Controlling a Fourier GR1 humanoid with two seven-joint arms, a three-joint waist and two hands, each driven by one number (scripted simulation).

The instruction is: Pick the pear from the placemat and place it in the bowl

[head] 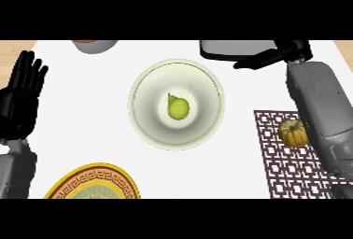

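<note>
White counter top (228, 172), smooth and matte, fills nearly the whole head view; a strip of pale wood surface (14, 51) shows at the 10 o'clock corner and again at the 2 o'clock corner. At centre stands a wide, pale cream-green round bowl (148, 79), and the small yellow-green pear (179, 108) lies in its hollow, stem end toward 12 o'clock, clear of both hands. At 4 o'clock lies a dark maroon lattice-patterned rectangular placemat (276, 163), partly covered by the right grey forearm (324, 116); a small ribbed orange-yellow gourd-like fruit (293, 133) sits on the mat, just beside that forearm. At 7 o'clock, cut by the view's lower edge, is a round plate with yellow rim and brown key-pattern border (93, 184). At 11 o'clock, cut by the upper edge, is a grey round vessel with orange contents (95, 45). At 1 o'clock is a grey rounded-rectangular object (231, 49), also cut off. The black right hand (272, 57) hangs above the counter at 1 o'clock, fingers extended loosely toward 9 o'clock, holding nothing. The black left hand (22, 93) rests at 9 o'clock, fingers straight, pointing to 12 o'clock.
</note>
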